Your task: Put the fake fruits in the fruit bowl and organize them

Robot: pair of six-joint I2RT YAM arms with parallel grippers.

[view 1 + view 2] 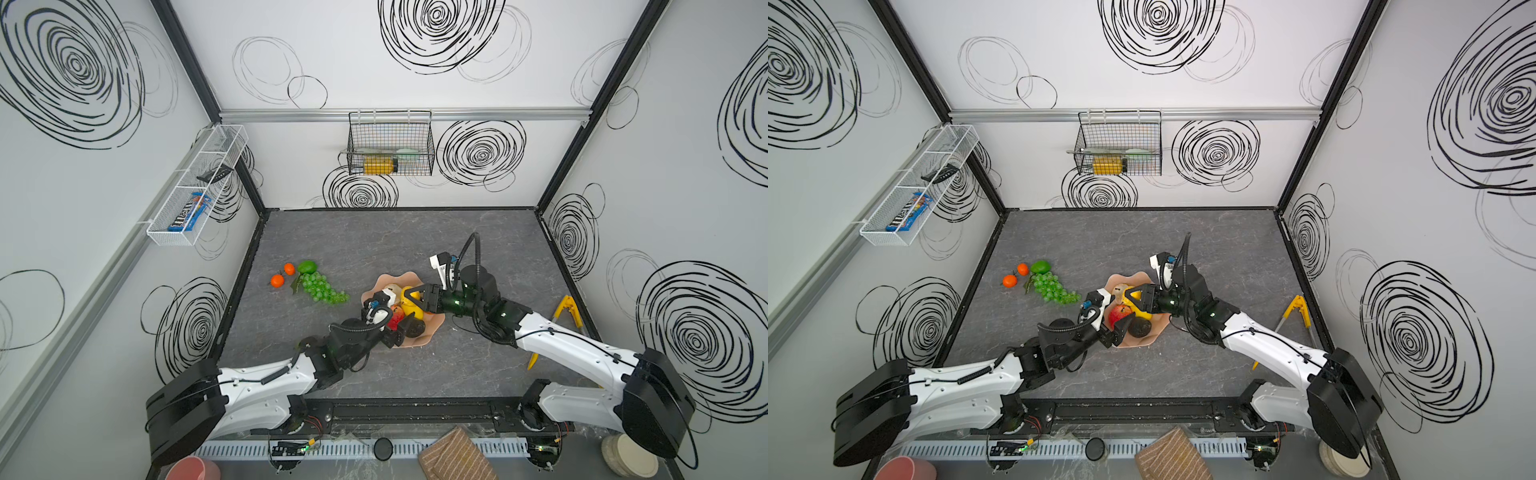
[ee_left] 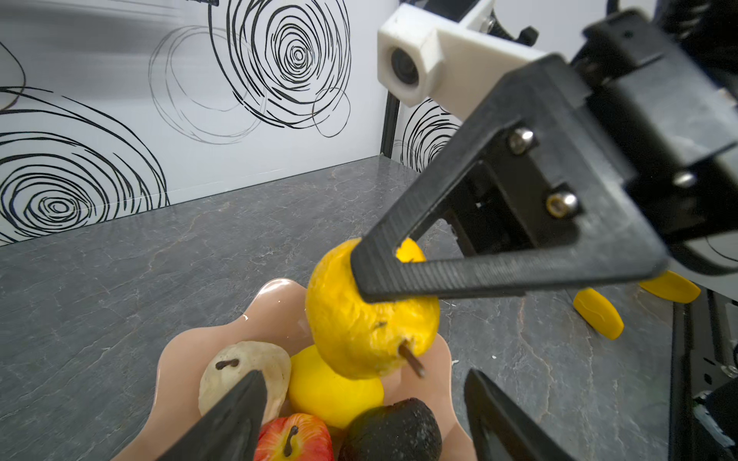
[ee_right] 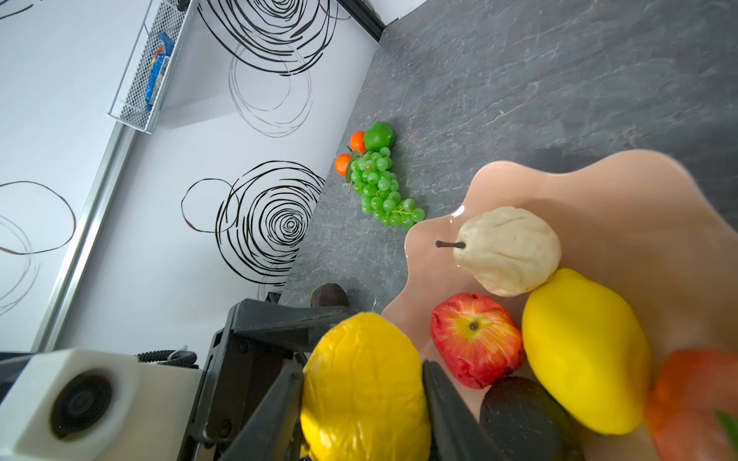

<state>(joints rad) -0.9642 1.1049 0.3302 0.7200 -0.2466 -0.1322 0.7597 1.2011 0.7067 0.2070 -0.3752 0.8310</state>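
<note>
**Reference:** the fruit bowl (image 1: 405, 277) rests on the grey table (image 1: 374, 241). All positions below are taken from the bowl.

**Right gripper:** the right gripper (image 3: 359, 371) is clamped on a wrinkled yellow pear (image 2: 367, 331). One of its fingers (image 2: 459, 275) presses across the fruit's upper side. The pear is held above the bowl's interior with its stem angled downward. Whether it touches the lemon (image 2: 331, 393) beneath it cannot be determined.

**Left gripper:** the left gripper (image 2: 365, 399) hangs over the side of the bowl nearest the robot base. Its jaws are wide apart and grip nothing. The red apple (image 3: 475, 339) and a dark fruit (image 3: 523, 419) lie just below it.

**Inside the bowl:**
- A beige pear (image 3: 507, 251) lies on its side against the lemon.
- The apple sits beside both of them.
- The dark fruit rests against the lemon.

**Outside the bowl:**
- To the bowl's left in both top views, and reaching close to it, two oranges (image 1: 277, 281), a lime (image 1: 307, 266) and a grape bunch (image 1: 324, 289) are clustered on the table.
- A small dark-brown fruit (image 3: 329, 295) sits on the table near the bowl's rim.
- Yellow-handled tongs (image 1: 567, 309) lie to the bowl's right, well apart from it.
</note>
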